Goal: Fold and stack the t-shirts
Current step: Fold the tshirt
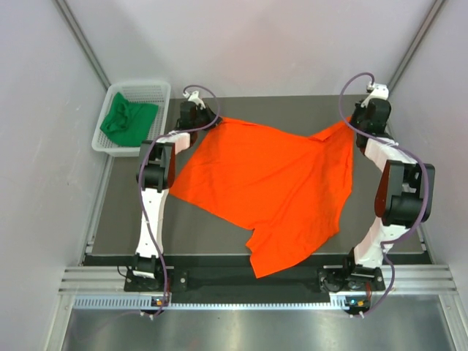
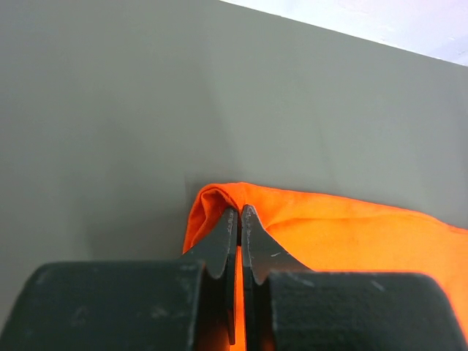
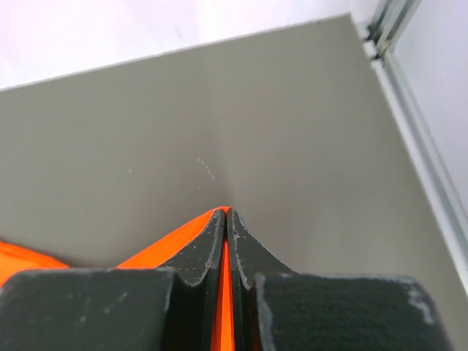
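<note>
At the far left, a white mesh basket [image 1: 142,86] sits beside the table's far-left corner. The dark green t-shirt [image 1: 128,122] lies crumpled inside it.

Just right of the basket, the left gripper [image 1: 212,121] is at the far left of the grey table [image 1: 124,219]. Its jaws are pressed together on a folded corner of the bright orange t-shirt [image 1: 270,183], and the left wrist view shows cloth pinched between the dark fingers [image 2: 219,245].

The orange t-shirt spreads across the middle of the table, its far edge running from one gripper to the other. Its wrinkled body slants toward the near edge, where one corner reaches the dark rail between the arm bases. The far edge is lifted off the table at its right end.

At the far right, the right gripper [image 1: 354,126] is also clamped on an orange corner, a thin strip of cloth showing between its closed fingers [image 3: 201,252].
</note>
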You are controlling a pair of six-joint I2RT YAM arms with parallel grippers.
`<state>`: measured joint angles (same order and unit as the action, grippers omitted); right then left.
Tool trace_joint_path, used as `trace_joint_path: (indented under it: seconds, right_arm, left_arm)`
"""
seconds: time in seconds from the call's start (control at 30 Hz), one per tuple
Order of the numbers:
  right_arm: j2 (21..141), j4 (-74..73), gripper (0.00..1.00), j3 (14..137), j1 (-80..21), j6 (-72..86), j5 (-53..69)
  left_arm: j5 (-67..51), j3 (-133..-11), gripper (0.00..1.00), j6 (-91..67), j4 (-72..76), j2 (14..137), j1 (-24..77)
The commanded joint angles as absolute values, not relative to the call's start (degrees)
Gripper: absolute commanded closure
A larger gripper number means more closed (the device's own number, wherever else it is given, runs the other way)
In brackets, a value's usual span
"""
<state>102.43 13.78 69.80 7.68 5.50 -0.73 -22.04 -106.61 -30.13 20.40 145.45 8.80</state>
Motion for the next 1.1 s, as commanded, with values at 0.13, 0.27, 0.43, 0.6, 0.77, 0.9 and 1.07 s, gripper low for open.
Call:
trace_joint_path:
  seconds: [0.13,0.27,0.43,0.6,0.77,0.9,1.07]
  right_arm:
    - [101.96,8.20,1.00,73.74,7.82,8.43,3.25]
    - [96.96,4.75,1.00,69.28,7.73,13.43,4.30]
    - [90.45,-3.51,1.00,66.28,7.65,17.66,5.45]
    - [82.55,-6.85,1.00,58.90,7.65,20.83,5.19]
    - [78.05,-9.22,1.00,52.66,7.65,22.32,6.06]
    - [73.41,-9.14,1.00,47.91,7.65,24.87,8.17]
    - [68.30,-10.98,1.00,45.26,7.65,25.32,7.65]
  left_arm:
    - [-23.47,-109.42,1.00,-29.71,22.06,142.12,8.70]
    - [-24.17,-108.72,1.00,-29.88,20.39,140.98,8.70]
    - [-24.87,-107.58,1.00,-30.06,16.53,138.70,8.70]
    - [-23.65,-105.47,1.00,-30.41,12.49,135.62,8.35]
    - [-24.17,-104.94,1.00,-32.17,7.49,133.33,7.03]
    - [-24.69,-104.50,1.00,-31.64,3.09,132.01,5.98]
    - [-26.98,-108.28,1.00,-29.71,-4.91,133.33,4.57]
